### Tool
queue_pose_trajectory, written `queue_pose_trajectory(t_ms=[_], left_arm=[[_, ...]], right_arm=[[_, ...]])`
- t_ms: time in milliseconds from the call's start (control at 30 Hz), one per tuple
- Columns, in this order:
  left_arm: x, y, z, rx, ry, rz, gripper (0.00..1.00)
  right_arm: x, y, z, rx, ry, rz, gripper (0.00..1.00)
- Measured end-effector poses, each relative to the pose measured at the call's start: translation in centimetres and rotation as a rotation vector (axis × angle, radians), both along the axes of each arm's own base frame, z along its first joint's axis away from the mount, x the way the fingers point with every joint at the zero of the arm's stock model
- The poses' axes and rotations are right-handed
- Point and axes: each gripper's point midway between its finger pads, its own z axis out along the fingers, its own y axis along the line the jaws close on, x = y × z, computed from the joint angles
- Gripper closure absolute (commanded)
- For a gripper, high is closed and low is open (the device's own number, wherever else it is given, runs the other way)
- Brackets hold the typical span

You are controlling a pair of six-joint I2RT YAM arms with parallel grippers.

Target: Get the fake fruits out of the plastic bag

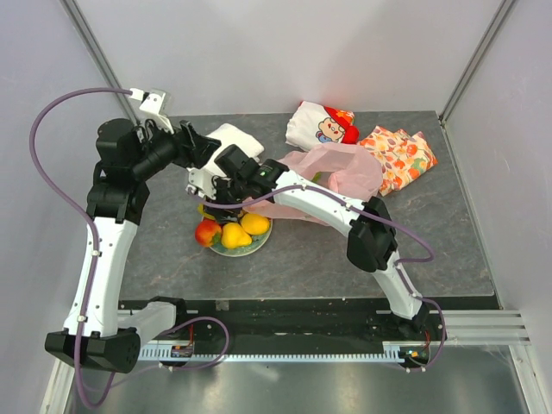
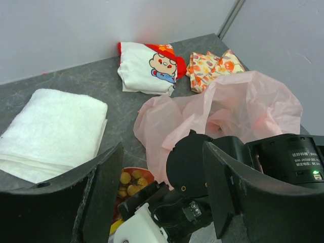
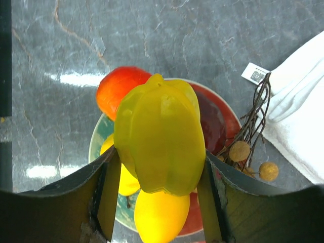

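right gripper (image 3: pixel 158 167): we held the yellow-green fruit (image 3: pixel 159 136), long axis along the fingers (image 3: pixel 61 202) — plate (image 3: pixel 94 146) lay below | left gripper (image 2: pixel 162 152): wide, empty

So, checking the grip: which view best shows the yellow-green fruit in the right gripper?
Right wrist: the yellow-green fruit fills the frame, held in the right gripper, above the plate. Top external and left wrist largely hide it behind that gripper.

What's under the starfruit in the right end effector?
The plate, with an apple, a plum, yellow fruits and a longan bunch. The starfruit hides the plate's middle.
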Motion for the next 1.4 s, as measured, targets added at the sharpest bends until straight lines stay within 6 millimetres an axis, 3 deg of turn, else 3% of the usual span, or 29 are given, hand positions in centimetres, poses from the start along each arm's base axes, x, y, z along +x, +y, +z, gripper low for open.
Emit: queue_pose_trajectory(t_ms=[133, 367, 767, 933, 1033, 1167, 1300, 1400], left_arm=[[0.0, 0.1, -0.3, 0.000, 0.008, 0.001, 0.30], [0.2, 0.4, -1.0, -0.001, 0.021, 0.009, 0.30], [0.3, 1.0, -1.4, -0.007, 0.033, 0.026, 0.30], [0.2, 0.7, -1.3, -0.014, 0.031, 0.013, 0.30], [0.3, 0.6, -1.2, -0.022, 0.031, 0.008, 0.30], [1.0, 0.5, -1.2, -0.033, 0.036, 0.010, 0.30], [2.2, 0.4, -0.9, -0.037, 0.040, 0.010, 0.30], [3.1, -0.5, 1.0, -0.069, -0.009, -0.026, 0.30]], right_arm=[[0.3, 0.6, -0.6, 0.011, 0.008, -0.020, 0.49], [0.6, 0.3, -3.3, -0.037, 0.034, -0.058, 0.48], [0.7, 0.0, -3.9, -0.054, 0.052, -0.096, 0.19], [0.7, -0.2, -3.9, -0.062, 0.054, -0.102, 0.13], [0.6, -0.3, -2.6, -0.060, 0.067, -0.110, 0.07], [0.8, -0.6, 1.1, -0.007, 0.048, -0.117, 0.05], [0.7, -2.7, 6.3, 0.054, 0.029, -0.141, 0.06], [0.7, -5.4, 8.8, 0.059, 0.039, -0.180, 0.11]])
